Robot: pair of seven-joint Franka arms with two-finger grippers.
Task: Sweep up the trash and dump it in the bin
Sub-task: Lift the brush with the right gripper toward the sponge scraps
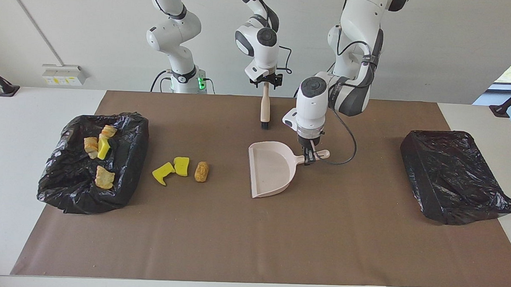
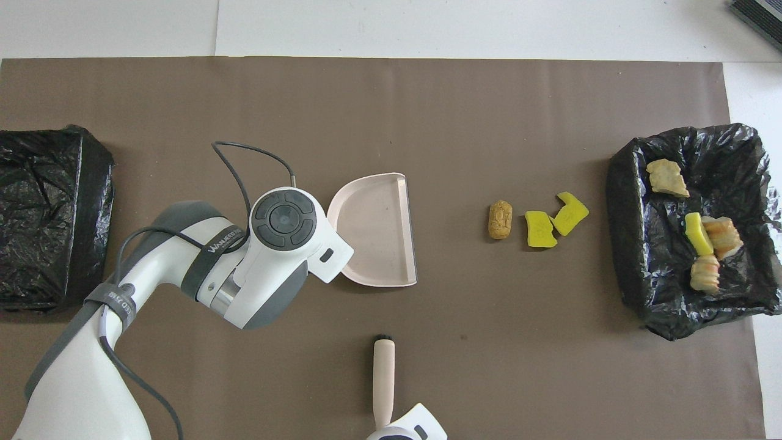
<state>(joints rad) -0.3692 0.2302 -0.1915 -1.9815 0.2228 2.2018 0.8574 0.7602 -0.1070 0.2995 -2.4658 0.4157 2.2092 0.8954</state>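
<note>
Here, in the facing view, the left gripper point(image 1: 309, 158) is clamped on the handle of the dustpan point(image 1: 270, 173), which lies flat on the brown mat point(image 1: 252, 237). The right gripper point(image 1: 265, 81) sits at the top of the brush point(image 1: 265, 107), nearer the robots than the dustpan; the brush lies on the mat with its bristles pointing away from the robots, but whether the fingers pinch its handle I cannot tell. Three pieces of trash point(image 1: 179, 169), two yellow and one tan, lie on the mat between the dustpan and the open bin point(image 1: 122, 190) at the right arm's end. Four more pieces point(image 1: 98, 155) lie inside that bin. A closed bin point(image 1: 454, 176) sits at the left arm's end.

From overhead, the left arm hides the dustpan point(image 2: 376, 229) handle. The loose trash point(image 2: 537, 221) lies in a row beside the dustpan's open edge, toward the open bin point(image 2: 623, 244). The brush point(image 2: 383, 379) is nearer the robots than the dustpan.
</note>
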